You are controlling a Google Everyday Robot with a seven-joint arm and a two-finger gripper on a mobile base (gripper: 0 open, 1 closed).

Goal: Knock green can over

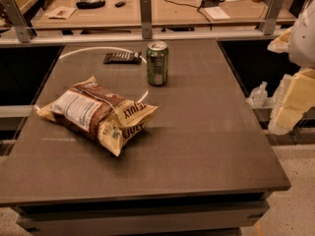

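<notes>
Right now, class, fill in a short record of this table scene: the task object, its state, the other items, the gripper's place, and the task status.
task object: green can
can state: upright, towards the back of the table
chip bag: lying flat, in front and to the left of the can, not touching it
dark flat packet: lying left of the can, near the back edge
gripper: at the right edge of the view, beyond the table's right side, well apart from the can
task status: can not yet knocked over

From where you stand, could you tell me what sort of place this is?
Probably an office or lab: a grey table with a green can and chip bag, cabled desks behind a glass partition. The pincer hangs at the right edge.
</notes>
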